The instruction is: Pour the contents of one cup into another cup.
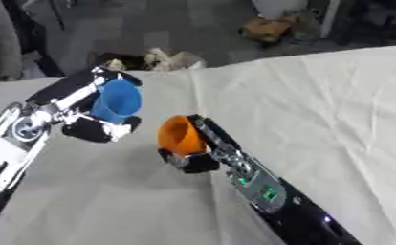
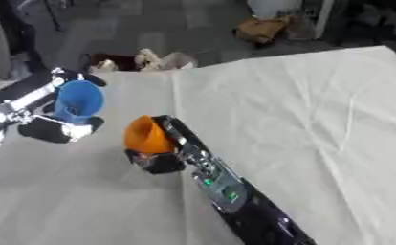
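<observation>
Two robot hands each hold a cup above the white-covered desk [image 2: 302,119].

The left hand [image 2: 47,122] comes in from the left edge with its fingers curled round a blue cup [image 2: 77,106], tipped so its mouth leans toward the middle. Just beside it, the right hand [image 2: 164,153] grips an orange cup [image 2: 146,135], tilted with its wide mouth turned left toward the blue one. The two cups are near each other but not touching.

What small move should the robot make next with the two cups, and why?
Probably bring the blue cup in the left hand closer, above the orange cup held by the right hand. Both cups are gripped and raised off the white tablecloth, but a gap separates them, so tipping now would likely spill.
</observation>
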Tool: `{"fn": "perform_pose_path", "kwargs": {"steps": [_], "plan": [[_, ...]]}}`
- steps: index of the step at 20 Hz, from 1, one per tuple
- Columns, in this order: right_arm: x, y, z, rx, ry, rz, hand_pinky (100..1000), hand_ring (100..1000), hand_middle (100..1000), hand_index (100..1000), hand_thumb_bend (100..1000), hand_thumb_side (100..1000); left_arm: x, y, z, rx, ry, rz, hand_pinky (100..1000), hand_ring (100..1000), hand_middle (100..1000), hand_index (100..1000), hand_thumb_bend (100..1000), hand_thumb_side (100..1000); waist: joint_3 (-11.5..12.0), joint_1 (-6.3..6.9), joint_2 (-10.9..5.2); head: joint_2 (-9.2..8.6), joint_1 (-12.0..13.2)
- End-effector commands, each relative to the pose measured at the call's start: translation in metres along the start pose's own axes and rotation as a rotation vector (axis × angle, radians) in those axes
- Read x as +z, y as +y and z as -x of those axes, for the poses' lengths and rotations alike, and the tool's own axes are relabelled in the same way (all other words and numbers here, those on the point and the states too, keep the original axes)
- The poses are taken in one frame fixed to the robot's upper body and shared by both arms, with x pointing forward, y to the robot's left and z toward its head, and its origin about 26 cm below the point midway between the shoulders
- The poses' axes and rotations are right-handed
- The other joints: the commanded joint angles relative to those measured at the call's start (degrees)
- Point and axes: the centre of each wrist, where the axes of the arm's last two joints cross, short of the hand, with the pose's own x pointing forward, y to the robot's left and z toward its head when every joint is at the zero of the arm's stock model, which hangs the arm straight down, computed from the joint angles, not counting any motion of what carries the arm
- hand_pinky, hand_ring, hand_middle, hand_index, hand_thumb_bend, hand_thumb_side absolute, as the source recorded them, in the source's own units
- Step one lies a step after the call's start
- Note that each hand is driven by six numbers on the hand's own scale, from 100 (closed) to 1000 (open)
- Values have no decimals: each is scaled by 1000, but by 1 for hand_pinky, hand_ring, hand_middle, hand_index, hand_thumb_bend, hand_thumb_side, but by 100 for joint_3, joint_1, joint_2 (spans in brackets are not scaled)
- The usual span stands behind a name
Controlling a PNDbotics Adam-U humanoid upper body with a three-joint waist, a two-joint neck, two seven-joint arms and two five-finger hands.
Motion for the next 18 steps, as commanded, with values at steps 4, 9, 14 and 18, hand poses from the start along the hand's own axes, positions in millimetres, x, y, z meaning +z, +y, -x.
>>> {"fn": "perform_pose_path", "kwargs": {"steps": [4,9,14,18], "plan": [[-11,2,-15,-5,-55,-18,612,377,308,465,100,187,-8,15,-2,-102,-7,1,100,526,417,846,100,271,-23,-14,-129,12,36],[-15,10,-18,-18,-70,-44,613,378,308,466,100,188,-18,16,-8,-117,-32,-2,100,524,415,846,100,271,-30,-24,-127,0,49],[-19,16,-22,-28,-86,-65,613,378,309,466,100,189,-28,17,-17,-140,-62,6,100,515,407,843,100,265,-39,-27,-122,0,62],[-20,18,-24,-30,-93,-74,613,379,309,467,100,189,-33,16,-20,-179,-73,26,100,494,397,838,100,255,-54,-24,-121,4,72]]}}
